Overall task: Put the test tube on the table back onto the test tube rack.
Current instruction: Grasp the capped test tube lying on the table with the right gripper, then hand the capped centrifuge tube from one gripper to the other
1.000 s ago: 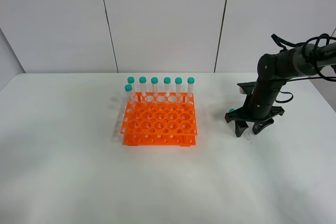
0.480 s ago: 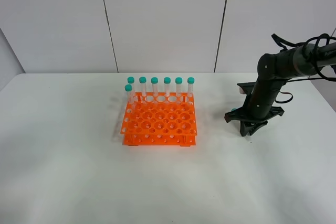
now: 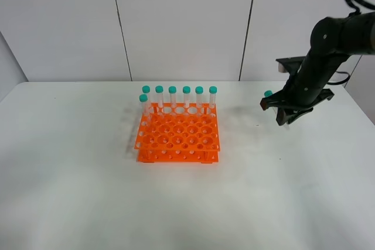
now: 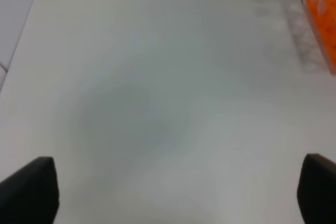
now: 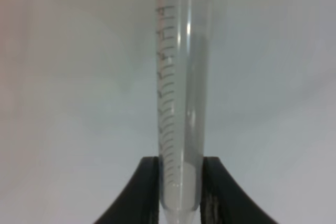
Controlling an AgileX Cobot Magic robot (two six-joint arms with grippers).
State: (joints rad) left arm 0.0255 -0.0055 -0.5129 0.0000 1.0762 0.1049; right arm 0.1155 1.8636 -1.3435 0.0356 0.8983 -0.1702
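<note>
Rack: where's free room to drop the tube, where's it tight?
Front rows of the rack are empty, as is the second row right of its lone tube. Back row of tubes is crowded. Also bare: the table left of the rack.

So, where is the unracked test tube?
The test tube is at the high view's right, clamped by the right gripper above the table, right of the rack.

A black robot arm point(image 3: 334, 34) holds its right gripper point(image 3: 286, 116) above the white table point(image 3: 88, 191) at the right of the scene, closed on a test tube point(image 3: 268, 93) whose teal cap alone shows plainly. Well to the left stands an orange rack point(image 3: 177, 141) with seven capped tubes point(image 3: 186, 96) — six along its far row, one at the left.
</note>
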